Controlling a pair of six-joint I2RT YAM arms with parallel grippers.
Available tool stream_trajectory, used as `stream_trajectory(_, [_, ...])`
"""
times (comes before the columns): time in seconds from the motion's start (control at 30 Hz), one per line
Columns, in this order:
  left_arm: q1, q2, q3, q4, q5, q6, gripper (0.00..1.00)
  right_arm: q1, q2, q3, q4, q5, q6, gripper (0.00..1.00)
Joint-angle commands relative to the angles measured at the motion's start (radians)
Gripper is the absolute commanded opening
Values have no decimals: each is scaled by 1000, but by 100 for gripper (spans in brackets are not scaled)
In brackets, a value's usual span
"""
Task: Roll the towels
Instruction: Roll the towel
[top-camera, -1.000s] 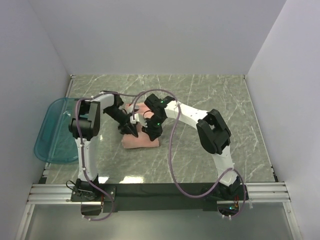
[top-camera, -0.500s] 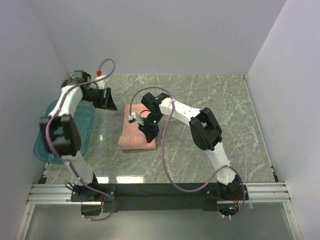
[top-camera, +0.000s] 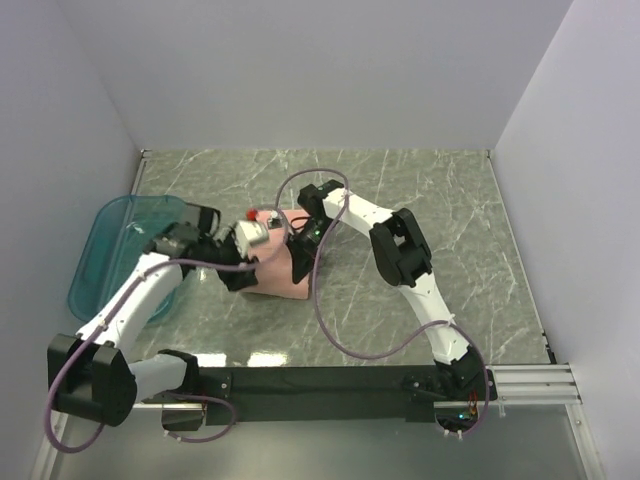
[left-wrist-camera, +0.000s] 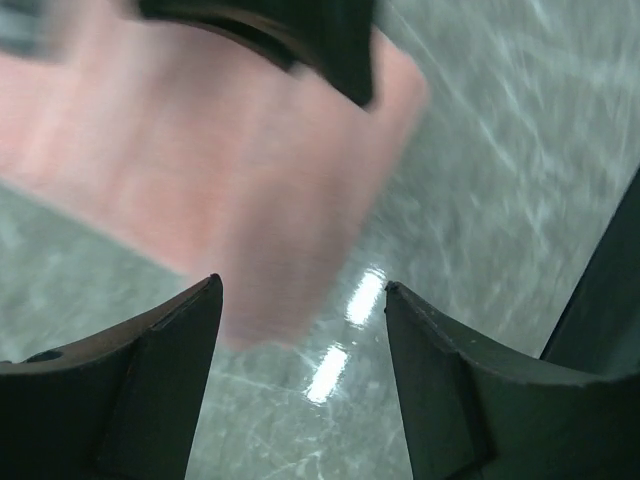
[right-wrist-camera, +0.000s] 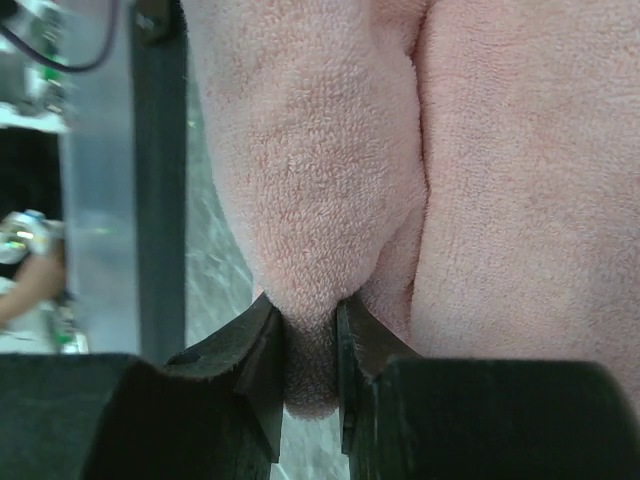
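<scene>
While right fingers (right-wrist-camera: 255, 365) pinch the towel (right-wrist-camera: 320, 150), left fingers (left-wrist-camera: 140, 400) stand apart.

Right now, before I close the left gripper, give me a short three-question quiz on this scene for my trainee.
1. True or false: the right gripper is pinching a fold of the pink towel.
2. What sits between the fingers of the left gripper? A) a towel fold B) nothing C) a cable
3. Fill in: the teal tray lies on the robot's ____ side.
Key: 1 true; 2 B; 3 left.
</scene>
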Motion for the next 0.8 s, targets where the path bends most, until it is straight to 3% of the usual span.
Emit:
stream_trajectory(0.0, [-112, -59, -81, 73, -104, 195, 72, 4, 141, 24, -53, 94, -15, 0])
stream_trajectory(0.17, [-196, -53, -156, 139, -142, 316, 73, 2, 157, 20, -27, 117, 17, 0])
stream_trajectory(0.53, [-267, -79, -299, 360, -230, 442, 76, 3, 196, 70, -67, 124, 30, 0])
stream_trajectory(0.77, [-269, 107, -312, 358, -274, 471, 75, 3, 194, 79, -56, 146, 36, 0])
